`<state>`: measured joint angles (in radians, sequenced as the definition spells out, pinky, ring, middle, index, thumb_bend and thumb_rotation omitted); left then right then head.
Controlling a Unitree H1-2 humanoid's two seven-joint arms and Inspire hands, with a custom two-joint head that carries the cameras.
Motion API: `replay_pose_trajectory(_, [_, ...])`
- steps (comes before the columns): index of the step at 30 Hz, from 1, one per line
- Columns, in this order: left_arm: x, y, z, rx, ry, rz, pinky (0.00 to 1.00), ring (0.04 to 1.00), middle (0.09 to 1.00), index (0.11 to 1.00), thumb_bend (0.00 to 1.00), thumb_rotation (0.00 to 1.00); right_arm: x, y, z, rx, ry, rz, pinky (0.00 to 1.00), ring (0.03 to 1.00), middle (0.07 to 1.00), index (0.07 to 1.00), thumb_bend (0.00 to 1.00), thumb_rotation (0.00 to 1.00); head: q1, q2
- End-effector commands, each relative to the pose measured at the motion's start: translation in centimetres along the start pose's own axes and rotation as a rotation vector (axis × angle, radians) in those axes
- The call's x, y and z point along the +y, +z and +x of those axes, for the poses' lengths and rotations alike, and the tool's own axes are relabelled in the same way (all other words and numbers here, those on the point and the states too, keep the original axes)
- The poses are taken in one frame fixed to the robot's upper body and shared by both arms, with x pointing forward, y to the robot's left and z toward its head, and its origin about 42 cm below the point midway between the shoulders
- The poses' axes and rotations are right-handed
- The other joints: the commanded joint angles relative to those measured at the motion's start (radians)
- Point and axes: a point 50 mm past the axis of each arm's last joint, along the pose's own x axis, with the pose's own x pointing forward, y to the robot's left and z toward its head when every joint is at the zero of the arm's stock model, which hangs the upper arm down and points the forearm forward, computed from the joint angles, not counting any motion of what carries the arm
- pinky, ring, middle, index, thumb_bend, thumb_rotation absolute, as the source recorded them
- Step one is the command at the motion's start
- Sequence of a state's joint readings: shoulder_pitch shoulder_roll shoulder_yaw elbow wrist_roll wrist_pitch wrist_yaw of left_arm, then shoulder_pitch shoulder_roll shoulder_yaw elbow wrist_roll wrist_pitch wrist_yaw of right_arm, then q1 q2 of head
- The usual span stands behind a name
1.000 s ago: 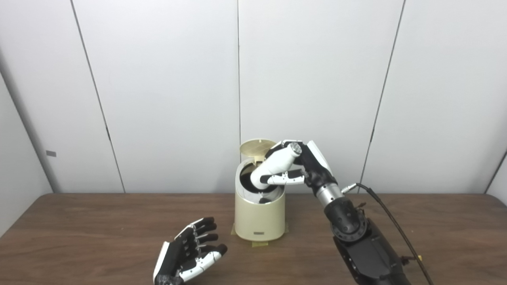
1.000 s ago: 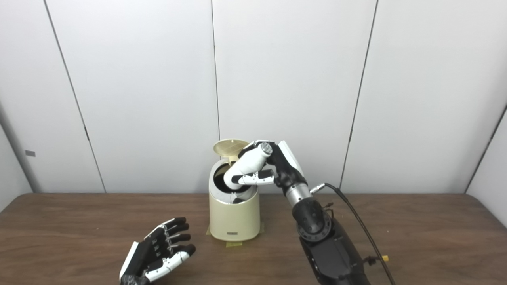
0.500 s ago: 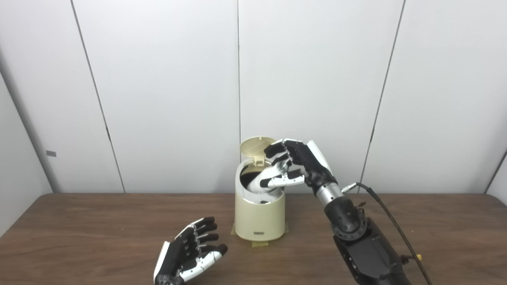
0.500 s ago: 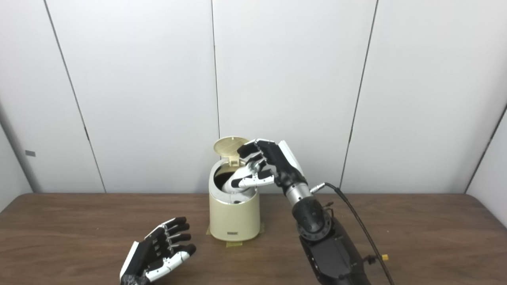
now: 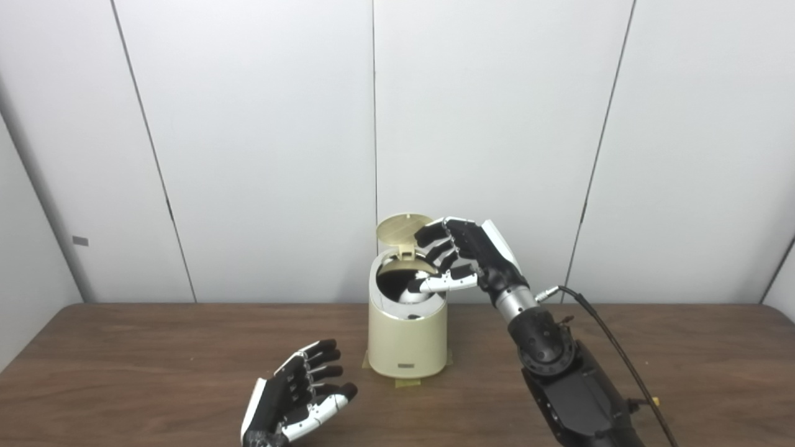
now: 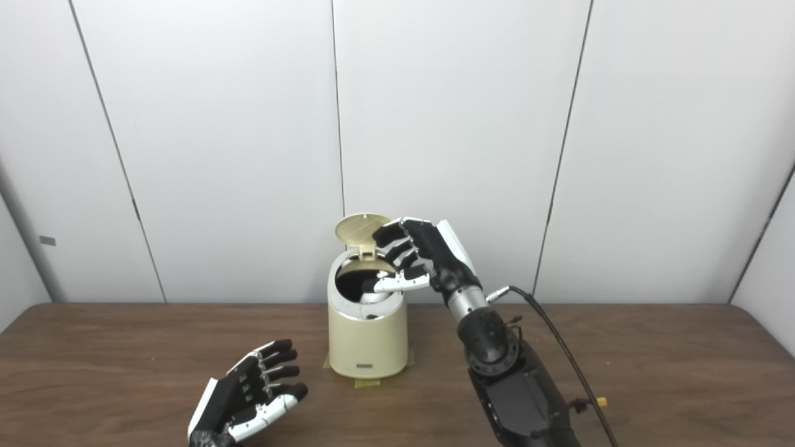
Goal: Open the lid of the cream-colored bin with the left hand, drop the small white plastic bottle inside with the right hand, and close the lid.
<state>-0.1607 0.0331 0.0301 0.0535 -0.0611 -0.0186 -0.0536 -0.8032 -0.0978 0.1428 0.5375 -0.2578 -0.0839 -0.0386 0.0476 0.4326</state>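
Pale wall panels stand behind your dark wooden worktop, and near its middle sits the cream-colored bin with its lid tipped up at the 12 o'clock side of the mouth. Your right hand hangs over the rim at about 2 o'clock from the opening, fingers spread and holding nothing. Look into the dark mouth and you see the small white plastic bottle lying low inside, only a pale rounded part of it showing; it is below the rim and apart from the hand. Your left hand rests on the worktop at about 7 o'clock from the bin, well apart from it, palm sideways with fingers loosely spread and empty.

By this look, the lid is open and the bottle is in, so two of three steps are done. What is left is clearing the right hand away from the opening and bringing the lid down.
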Motion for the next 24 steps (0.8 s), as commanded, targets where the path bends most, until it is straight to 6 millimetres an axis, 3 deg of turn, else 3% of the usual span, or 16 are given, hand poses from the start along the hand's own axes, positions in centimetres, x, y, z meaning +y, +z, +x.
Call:
replay_pose_trajectory(1, [-0.4,2.2,1.2,-0.095,-0.020,-0.003,0.63,0.724,0.772,0.781,0.71,0.09,-0.9,1.8,0.7,-0.063,-0.011,0.014,0.42,0.521,0.665,0.673,0.88,0.04,0.001,0.000])
replay_pose_trajectory(6, [-0.3,2.2,1.2,-0.094,-0.018,-0.001,0.63,0.724,0.773,0.781,0.71,0.10,-1.8,2.7,-0.8,-0.153,-0.041,0.058,0.37,0.441,0.612,0.649,0.87,0.04,0.002,0.001])
replay_pose_trajectory(11, [-0.2,2.3,1.1,-0.097,-0.017,0.013,0.62,0.717,0.770,0.780,0.70,0.10,-3.6,2.5,-4.2,-0.205,-0.124,0.114,0.32,0.399,0.570,0.635,0.83,0.03,0.004,0.001])
replay_pose_trajectory(15, [0.0,2.4,1.2,-0.097,-0.021,0.012,0.61,0.711,0.768,0.781,0.71,0.10,-5.0,0.6,-7.5,-0.176,-0.203,0.182,0.30,0.401,0.575,0.642,0.81,0.03,0.001,0.003])
replay_pose_trajectory(24, [0.6,2.5,0.8,-0.094,-0.022,0.038,0.61,0.716,0.770,0.780,0.71,0.12,-6.0,-5.3,-14.6,-0.082,-0.273,0.281,0.43,0.499,0.617,0.699,0.78,0.05,0.002,0.008])
